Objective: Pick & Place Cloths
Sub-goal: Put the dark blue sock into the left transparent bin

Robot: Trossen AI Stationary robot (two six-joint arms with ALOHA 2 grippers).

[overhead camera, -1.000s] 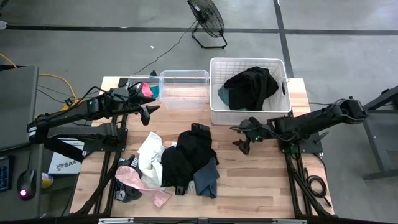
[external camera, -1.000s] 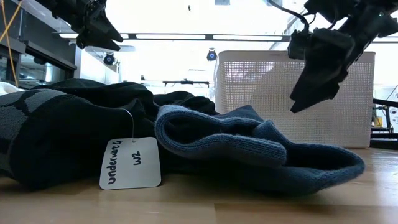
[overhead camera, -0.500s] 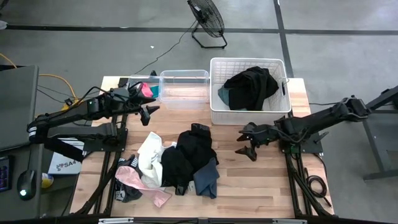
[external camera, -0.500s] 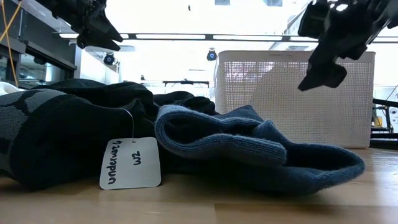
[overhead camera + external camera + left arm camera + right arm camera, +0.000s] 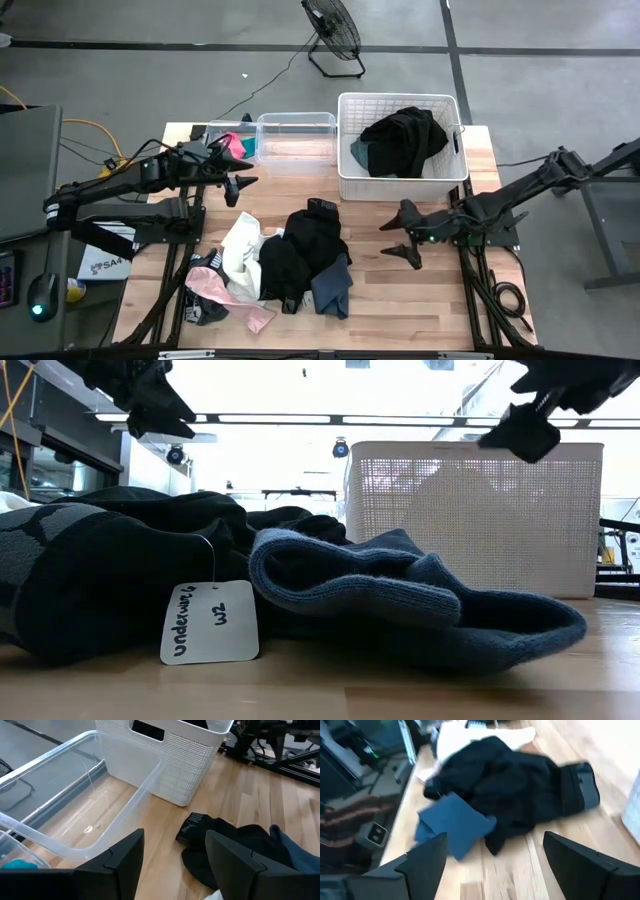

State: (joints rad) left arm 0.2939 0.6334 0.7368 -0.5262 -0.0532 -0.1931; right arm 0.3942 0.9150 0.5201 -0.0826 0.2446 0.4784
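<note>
While both arms hang above it, the wooden table [image 5: 400, 300] carries everything else. At its far edge stands a white basket [image 5: 347, 182], with black and teal cloths [image 5: 405, 138] piled inside. Left of the basket sits a clear bin [image 5: 296, 122], and just left of that a smaller clear bin [image 5: 222, 128] holding something pink and teal.

Near the middle of the table lies the main heap of cloths [image 5: 300, 255]: a black garment with a lettered waistband on the far side, a navy piece [image 5: 332, 290] at the near right, a white one [image 5: 240, 250] to the left, and a pink one [image 5: 230, 295] at the near left corner of the heap. In the low view a paper tag [image 5: 210, 622] hangs from the black fabric.

The right gripper [image 5: 403, 240] hovers over bare wood to the right of the heap, fingers spread wide and grasping nothing. The left gripper [image 5: 240, 186] hangs near the clear bins, far left of the heap, fingers parted and empty.
</note>
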